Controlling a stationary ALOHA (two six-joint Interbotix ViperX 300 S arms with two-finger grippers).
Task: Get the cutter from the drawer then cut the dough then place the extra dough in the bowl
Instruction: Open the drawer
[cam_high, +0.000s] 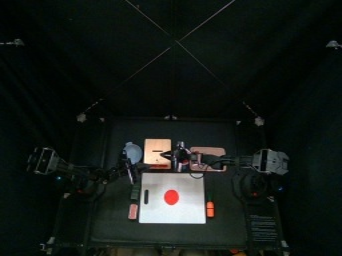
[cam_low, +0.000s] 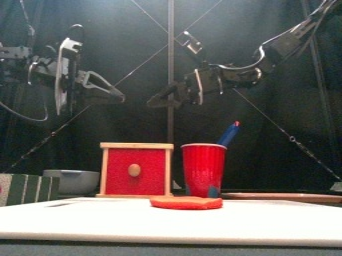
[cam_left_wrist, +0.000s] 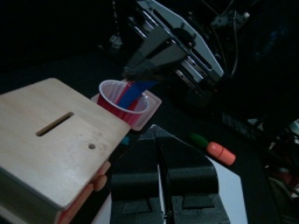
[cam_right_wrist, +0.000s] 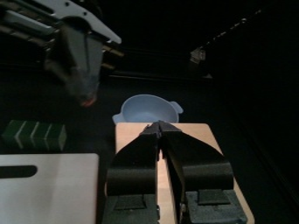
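Observation:
The wooden box (cam_low: 136, 170) stands at the table's back with its red drawer front closed; no cutter shows. A red dough disc (cam_high: 170, 196) lies on the white cutting board (cam_high: 174, 215). The blue-grey bowl (cam_right_wrist: 149, 109) sits left of the box. My left gripper (cam_low: 67, 80) hangs high over the table's left side, shut and empty. High over the box and the red cup (cam_low: 203, 168), my right gripper (cam_low: 174, 97) is also shut on nothing. The right wrist view shows its jaws (cam_right_wrist: 158, 131) closed over the box top.
The red cup holds a blue knife (cam_low: 230, 132). A dark green sushi roll (cam_right_wrist: 33, 133) lies left of the board. An orange toy (cam_left_wrist: 218, 151) lies right of the board.

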